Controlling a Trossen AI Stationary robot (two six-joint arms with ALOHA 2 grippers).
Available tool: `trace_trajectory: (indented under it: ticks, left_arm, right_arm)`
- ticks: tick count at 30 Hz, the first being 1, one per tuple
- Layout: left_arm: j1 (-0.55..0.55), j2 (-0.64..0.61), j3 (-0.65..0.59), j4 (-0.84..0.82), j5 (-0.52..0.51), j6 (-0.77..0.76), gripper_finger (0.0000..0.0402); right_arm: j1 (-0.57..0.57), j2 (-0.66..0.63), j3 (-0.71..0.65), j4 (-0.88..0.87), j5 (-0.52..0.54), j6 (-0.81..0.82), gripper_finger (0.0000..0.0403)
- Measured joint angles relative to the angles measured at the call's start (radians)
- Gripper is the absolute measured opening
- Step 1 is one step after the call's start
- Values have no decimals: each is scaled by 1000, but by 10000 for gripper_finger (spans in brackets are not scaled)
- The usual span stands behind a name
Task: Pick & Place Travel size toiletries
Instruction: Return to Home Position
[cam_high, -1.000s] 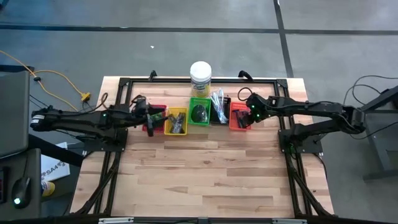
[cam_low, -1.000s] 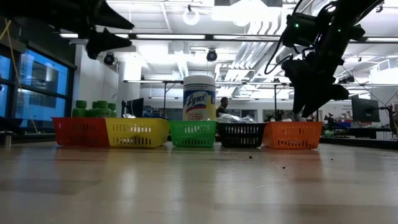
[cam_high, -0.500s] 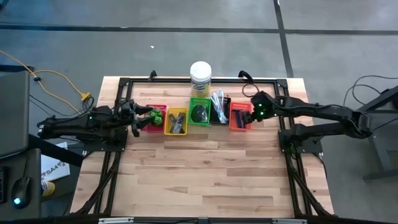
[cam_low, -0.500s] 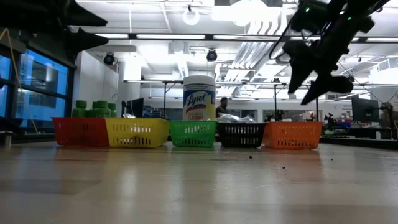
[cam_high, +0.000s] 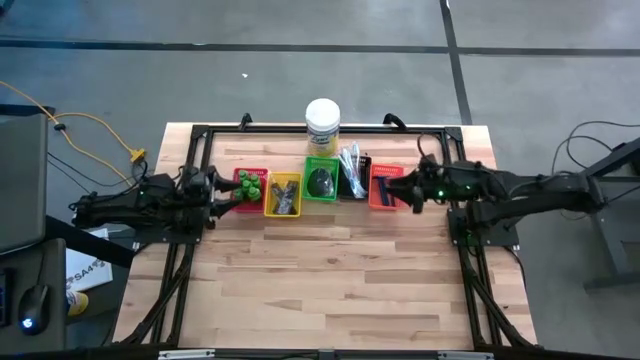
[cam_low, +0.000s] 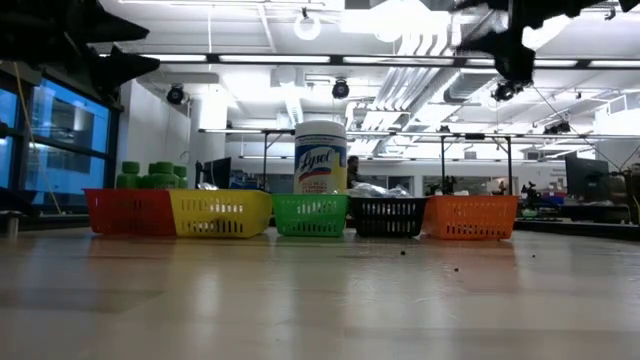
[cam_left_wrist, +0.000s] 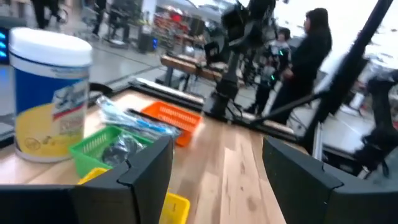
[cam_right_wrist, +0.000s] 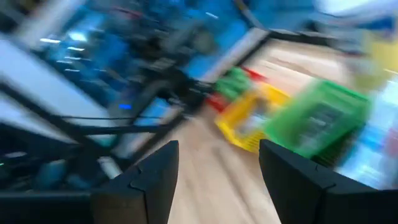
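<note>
1. Travel size toiletries (cam_high: 320, 183) lie sorted in the far row of trays: green pots (cam_high: 250, 182) in the red tray (cam_low: 130, 212), grey pieces (cam_high: 284, 200) in the yellow tray (cam_low: 220, 213), a dark bundle (cam_left_wrist: 118, 149) in the green tray (cam_low: 310, 215), clear-sleeved sticks (cam_high: 350, 160) in the black tray (cam_low: 387, 216), and blue razors (cam_high: 385, 190) in the orange tray (cam_low: 470, 216).
2. Left gripper (cam_high: 225, 199) hovers just left of the red tray, fingers wide apart and empty.
3. Right gripper (cam_high: 412, 191) hovers just right of the orange tray, fingers wide apart and empty.
</note>
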Motion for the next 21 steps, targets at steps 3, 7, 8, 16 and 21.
trace_trajectory:
  ticks: [3, 7, 8, 16, 21]
  left_arm:
    - [0, 2, 0, -13, 31, 20, 241]
    - [0, 2, -4, 1, 89, 18, 241]
    - [0, 5, -20, 26, 106, 14, 241]
    - [0, 3, -200, 290, 150, -54, 241]
    - [0, 0, -216, 335, 107, -55, 241]
  right_arm:
    - [70, 1, -72, 221, 7, -51, 212]
    - [137, 14, -188, 454, 87, -85, 212]
    - [151, 15, -210, 480, 103, -90, 212]
    - [204, 9, -336, 657, 190, -90, 212]
    - [204, -12, -407, 716, 201, -77, 211]
